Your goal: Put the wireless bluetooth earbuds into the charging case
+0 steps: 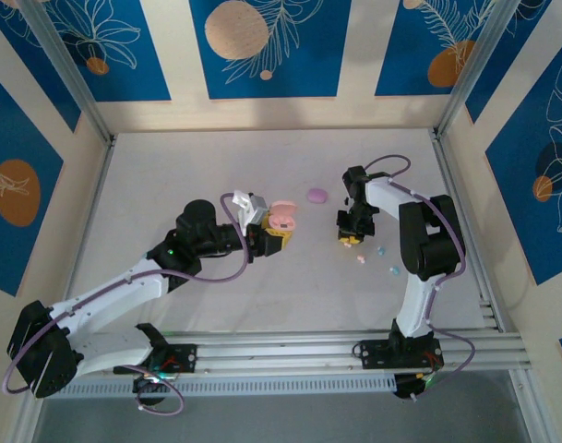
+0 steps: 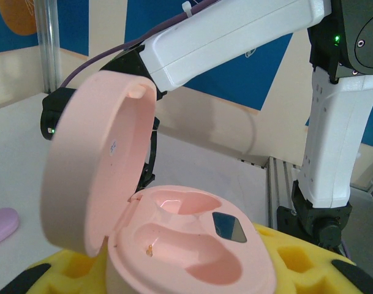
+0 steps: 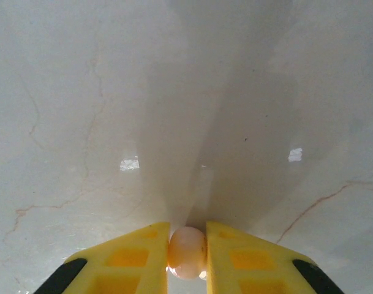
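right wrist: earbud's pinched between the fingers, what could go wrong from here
The earbud is small and round, held just at the fingers' tips; it could pop out when lifted. The case's lid leans over the wells, so the fingers might bump it going in.

A: How many charging cases do you count?
B: Two: one pink case (image 1: 282,220) and one purple case (image 1: 317,196).
A: And the earbuds?
B: Three lie loose: one pink earbud (image 1: 361,259) and two light blue earbuds (image 1: 380,250) (image 1: 394,270). One more, a pale earbud (image 3: 187,252), is between the fingers of the right gripper (image 3: 187,244). Four together.
A: Arms?
B: Two, the left arm (image 1: 114,291) and the right arm (image 1: 412,305).
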`<state>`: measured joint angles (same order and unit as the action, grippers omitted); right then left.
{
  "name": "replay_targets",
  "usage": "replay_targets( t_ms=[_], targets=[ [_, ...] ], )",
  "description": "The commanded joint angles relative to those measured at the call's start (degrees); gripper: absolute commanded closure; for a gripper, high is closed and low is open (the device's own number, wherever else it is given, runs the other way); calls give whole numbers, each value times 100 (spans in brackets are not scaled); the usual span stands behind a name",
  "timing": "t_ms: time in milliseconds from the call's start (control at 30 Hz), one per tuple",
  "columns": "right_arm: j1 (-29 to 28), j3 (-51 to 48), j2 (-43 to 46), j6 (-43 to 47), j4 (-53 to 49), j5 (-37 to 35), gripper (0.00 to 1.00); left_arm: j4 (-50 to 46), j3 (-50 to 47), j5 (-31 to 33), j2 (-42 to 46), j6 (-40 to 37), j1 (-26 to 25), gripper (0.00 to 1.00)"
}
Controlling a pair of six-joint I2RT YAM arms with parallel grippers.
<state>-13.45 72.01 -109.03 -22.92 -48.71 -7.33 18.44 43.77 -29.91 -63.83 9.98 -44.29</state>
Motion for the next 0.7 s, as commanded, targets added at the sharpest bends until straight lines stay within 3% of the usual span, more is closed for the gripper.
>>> replay_targets(
  t_ms=[0, 100, 167, 467, 567, 667],
  targets=[
    [-40, 103, 59, 32, -141, -3, 79, 151, 44, 10, 46, -31, -57, 74],
    [-31, 53, 304, 42, -108, 286, 79, 138, 44, 13, 46, -33, -61, 74],
    [16, -20, 577, 44, -4, 882, 80, 117, 36, 35, 60, -62, -55, 74],
    [372, -997, 1910, -1138, 2095, 5943, 80, -151, 9, 247, 156, -359, -55, 74],
    [359, -1188, 2140, -1727, 2958, 7002, 79, -182, -8, 282, 196, -425, -53, 74],
    [361, -1344, 2352, -2286, 3740, 7577, 80, -183, -26, 289, 212, -461, -51, 74]
  ],
)
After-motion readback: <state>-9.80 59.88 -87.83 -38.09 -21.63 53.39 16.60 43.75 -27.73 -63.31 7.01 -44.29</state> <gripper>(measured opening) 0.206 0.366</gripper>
